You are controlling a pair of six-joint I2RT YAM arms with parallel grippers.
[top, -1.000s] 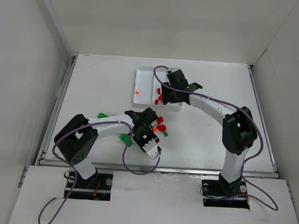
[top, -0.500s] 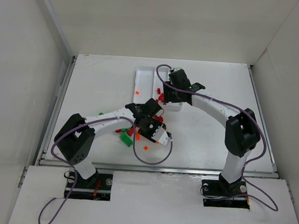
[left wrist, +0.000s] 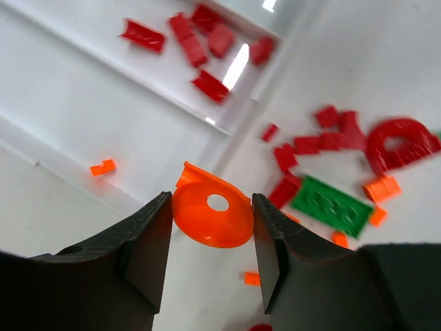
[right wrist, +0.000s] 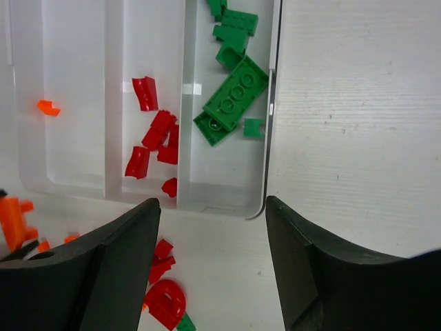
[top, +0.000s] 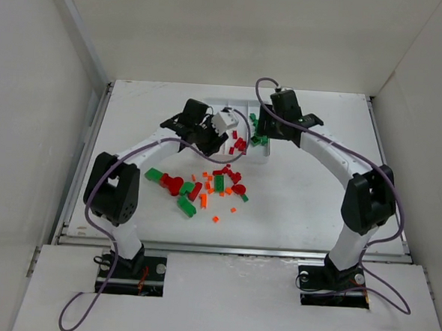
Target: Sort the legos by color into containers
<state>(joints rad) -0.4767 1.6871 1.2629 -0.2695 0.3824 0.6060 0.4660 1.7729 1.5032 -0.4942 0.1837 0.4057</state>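
- change: a second ago the left gripper (left wrist: 210,201) was low over the loose pile (top: 212,184). it has since swung far and left, up to the left side of the tray (right wrist: 270,138).
- left jaws are now clamped on a round orange piece (left wrist: 207,222) with a hole in it, held clear of the table.
- the piece hangs by the tray's left compartment, where one small orange brick (left wrist: 102,167) already lies. cannot tell if it is over the compartment or just outside the rim.
- right gripper (right wrist: 212,205) has shifted slightly right. its jaws stand apart and hold nothing, above the tray's near right corner.
- meaning: pick done, carry nearly done. judged next: release the orange piece into the left compartment. the right arm is free for another brick.
- tray: white, shallow, three long lanes. the left lane has the lone orange brick, the middle has several red bricks (right wrist: 155,131), the right has green bricks (right wrist: 234,93).
- the pile lies on the table near the tray, red, green and orange mixed, so much is left to sort.
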